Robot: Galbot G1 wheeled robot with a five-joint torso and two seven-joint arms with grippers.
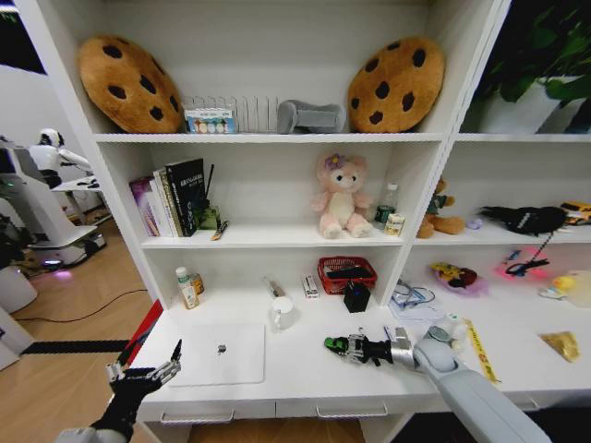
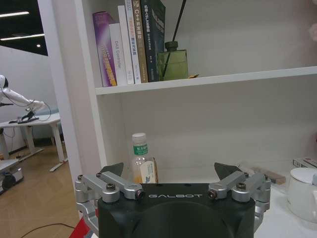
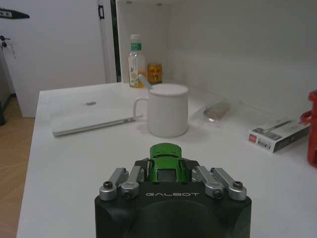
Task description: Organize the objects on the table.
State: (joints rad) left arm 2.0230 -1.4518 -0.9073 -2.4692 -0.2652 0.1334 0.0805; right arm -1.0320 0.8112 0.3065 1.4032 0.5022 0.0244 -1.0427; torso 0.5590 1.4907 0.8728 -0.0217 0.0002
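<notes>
Holding the green toy car (image 3: 167,162) pinched between its narrow fingers, the right gripper (image 1: 343,347) hangs low over the white table (image 1: 305,365), in the open stretch between the closed laptop (image 1: 218,354) and the black pen pot (image 1: 356,296). The right wrist view shows the car's roof and rear sitting squarely in the clamp, with a white mug (image 3: 167,110) standing ahead of it and the laptop (image 3: 89,113) lying flat to the left of the mug. The left gripper (image 1: 146,373) hovers at the table's left front corner, just beside the laptop's near edge, its fingers spread wide and carrying nothing; in its own view the fingertips (image 2: 113,169) frame a small drink bottle (image 2: 142,163) that stands against the shelf upright. As a judgement, the tidying looks to be at an early stage: one small item has been picked up but has no resting place yet, the laptop sits out on the desktop, and a loose yellow strip (image 1: 479,349) and other clutter lie on the right half of the table. The three drawers (image 1: 342,409) under the front edge appear closed, so whichever spot is meant for the car has not been opened or reached.
</notes>
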